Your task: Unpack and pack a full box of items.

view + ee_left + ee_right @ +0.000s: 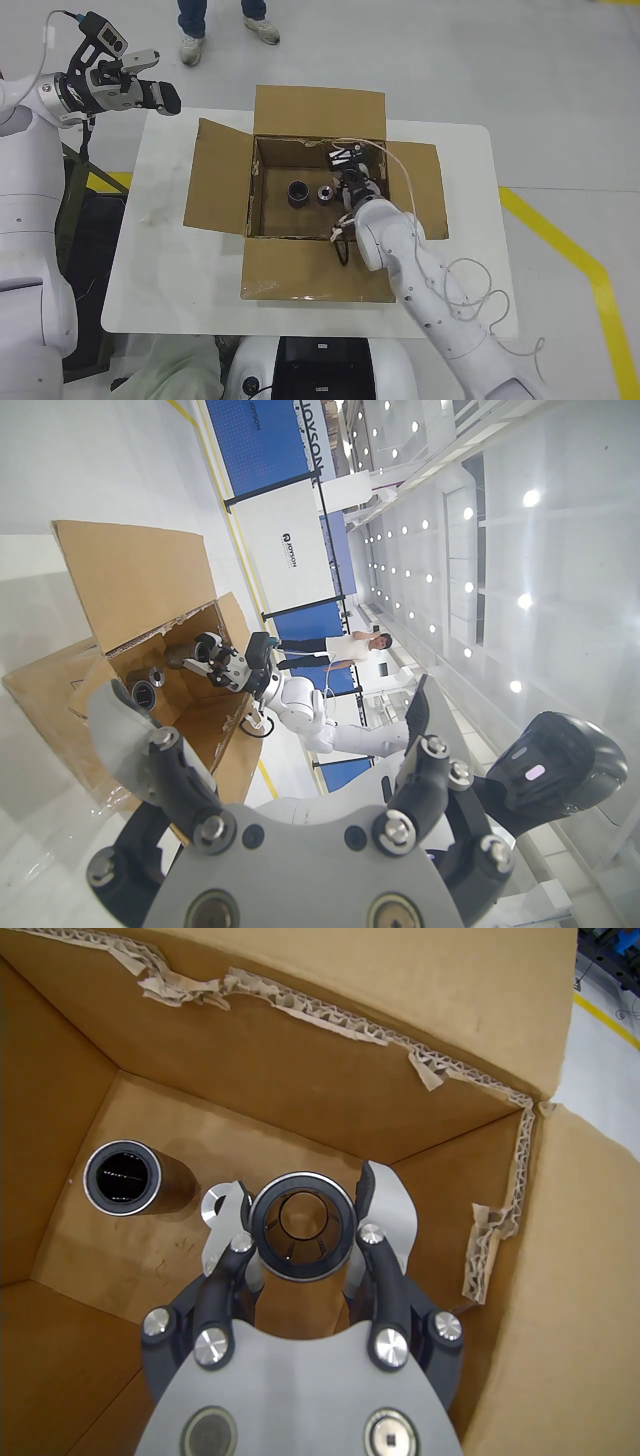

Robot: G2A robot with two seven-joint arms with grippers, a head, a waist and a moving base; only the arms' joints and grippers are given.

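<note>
An open cardboard box point(310, 110) stands mid-table with its flaps spread. My right gripper point(304, 1188) is down inside it, shut on a hollow metal cylinder point(303, 1273) held by its sides. From the top, the right gripper point(350, 183) is at the box's middle right. A darker cylinder point(122, 1178) stands on the box floor beside it, and a small silver piece point(212, 1205) lies between them, partly hidden by a finger. The same two are seen from above: the dark cylinder point(298, 193) and the silver piece point(325, 193). My left gripper point(267, 720) hangs open with nothing in it, raised by the table's far left corner point(165, 97).
The white table point(160, 260) has bare room to the left and right of the box. The box's torn inner edges point(310, 1010) stick up around the opening. A loose cable point(470, 290) trails from the right arm over the right flap.
</note>
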